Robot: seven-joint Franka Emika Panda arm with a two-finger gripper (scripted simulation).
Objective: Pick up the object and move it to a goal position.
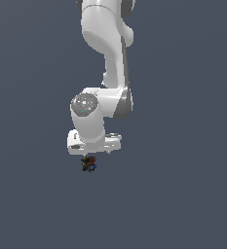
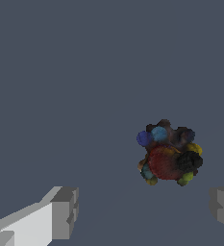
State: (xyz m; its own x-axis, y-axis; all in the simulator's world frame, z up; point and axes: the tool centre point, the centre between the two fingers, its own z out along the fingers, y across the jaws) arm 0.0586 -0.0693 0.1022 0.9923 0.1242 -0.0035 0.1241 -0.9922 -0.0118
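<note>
Right under your white gripper [image 1: 89, 156] sits the object [image 1: 88, 165], a small dark lump specked red, blue and yellow. On the wrist view your fingers [image 2: 64, 213] are spread wide, holding nothing, and the object [image 2: 169, 153] lies nearer one finger, touching neither.

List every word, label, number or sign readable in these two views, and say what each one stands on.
None: neither view shows any readable text.
The white arm and its tool carry no lettering or logo.
The lumpy object shows only red, blue, yellow, green and dark patches, no print.
The grey ground is unmarked.
</note>
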